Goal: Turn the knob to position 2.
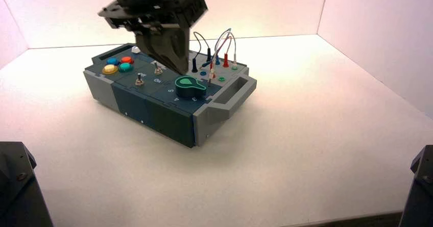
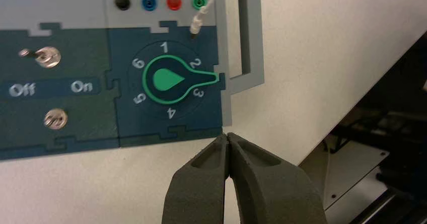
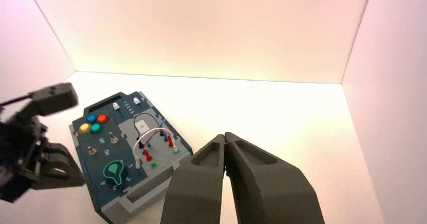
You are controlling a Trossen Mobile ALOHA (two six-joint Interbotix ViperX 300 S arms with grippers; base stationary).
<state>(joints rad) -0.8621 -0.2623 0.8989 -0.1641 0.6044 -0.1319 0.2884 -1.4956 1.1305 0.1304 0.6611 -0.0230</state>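
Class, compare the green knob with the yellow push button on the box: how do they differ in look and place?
The knob is dark green with a pointed nose; the yellow push button is plain round. The knob is wider. White digits ring the knob near the box's handle end; the yellow push button sits among coloured buttons at the opposite end. Both sit on the top panel.

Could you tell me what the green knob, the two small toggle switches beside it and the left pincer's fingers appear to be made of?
The knob looks like moulded plastic, matt dark green with a brighter green edge. The toggle switches look like bare metal, silvery with bright glints. The left pincer, shut near the dial, has dark grey fingers with a dull, faintly grainy surface, probably plastic, though rubber cannot be ruled out.
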